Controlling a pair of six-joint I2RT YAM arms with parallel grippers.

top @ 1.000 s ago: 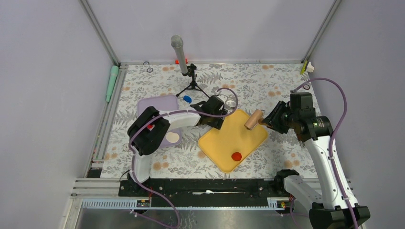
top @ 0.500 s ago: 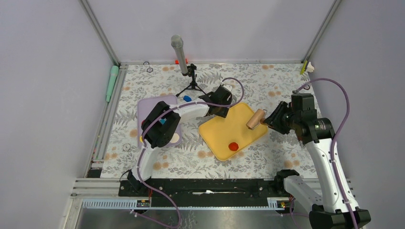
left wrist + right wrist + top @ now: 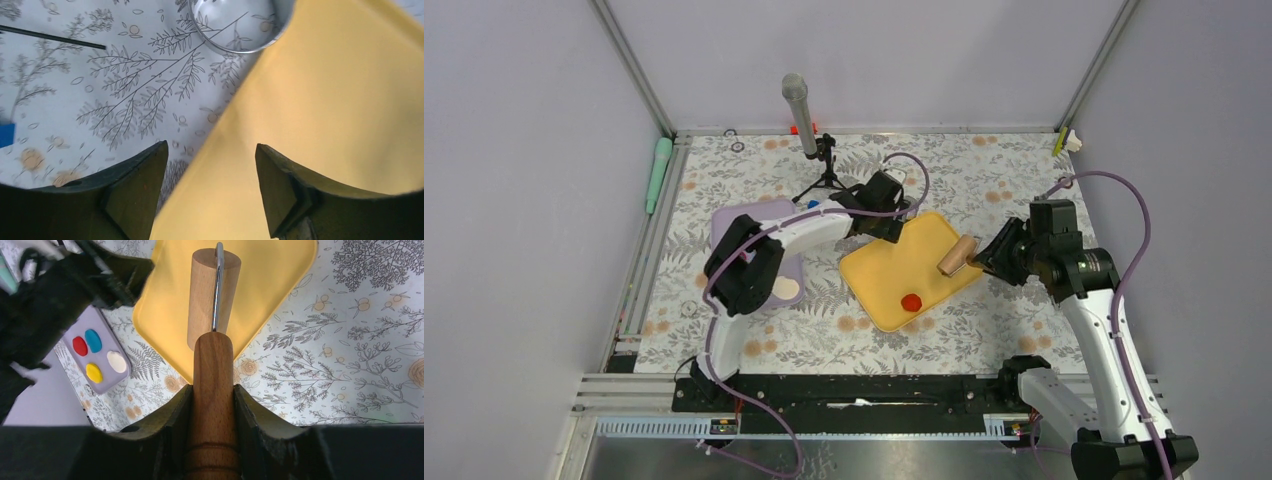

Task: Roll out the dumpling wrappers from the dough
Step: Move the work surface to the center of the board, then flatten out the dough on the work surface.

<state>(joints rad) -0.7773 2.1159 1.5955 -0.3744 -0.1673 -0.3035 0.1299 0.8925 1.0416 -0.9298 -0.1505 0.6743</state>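
Red dough lump (image 3: 911,302) sits on the yellow board (image 3: 924,255) near its front corner. It's small and roundish, probably not flattened yet, hard to tell from above. One flat red disc (image 3: 80,346) lies on the purple tray (image 3: 103,354), right beside the blue disc (image 3: 93,340).

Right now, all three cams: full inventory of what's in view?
yellow mat: 1, yellow, table centre
red dough ball: 1, red, on the mat's near end
rolling pin: 1, wood, over the mat's right edge
tray: 1, lilac, left of the mat
red disc: 1, red, on the tray
blue disc, yellow disc, cream disc: 1 each, on the tray
metal ring: 1, silver, on the cloth beside the mat
microphone: 1, grey, on a black tripod, far centre
green tool: 1, mint, left rail
floral cloth: 1, white patterned, covering the table
left pincer: 1, black, open, above the mat's edge
right pincer: 1, black, shut on the rolling pin's handle
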